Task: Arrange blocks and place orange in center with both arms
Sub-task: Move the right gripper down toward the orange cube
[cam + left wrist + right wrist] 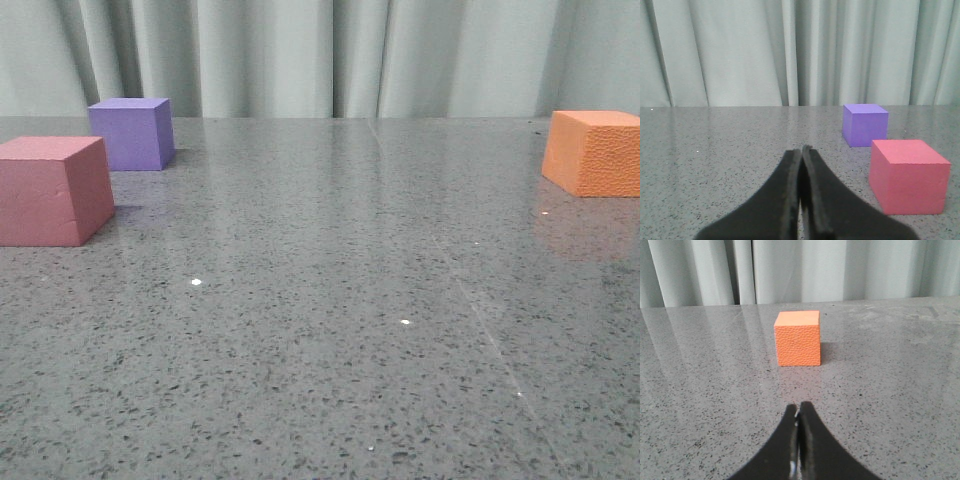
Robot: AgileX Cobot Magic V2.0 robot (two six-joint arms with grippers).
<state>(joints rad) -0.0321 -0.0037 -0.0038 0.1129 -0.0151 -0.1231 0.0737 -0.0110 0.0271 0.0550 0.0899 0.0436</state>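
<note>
From the front, the grey speckled table (330,330) holds the pink-red cube (52,190) at the left edge with the purple cube (131,133) just behind it, a small gap between them, and the orange cube (598,152) well apart at the far right. In the left wrist view, the left gripper (801,151) has its fingers pressed together on nothing, beside both cubes. In the right wrist view, the right gripper (799,408) is likewise closed and empty, pointing at the orange cube, not touching it.

Orange cube (596,152) and pink-red cube (52,190) edge-cropped.
</note>
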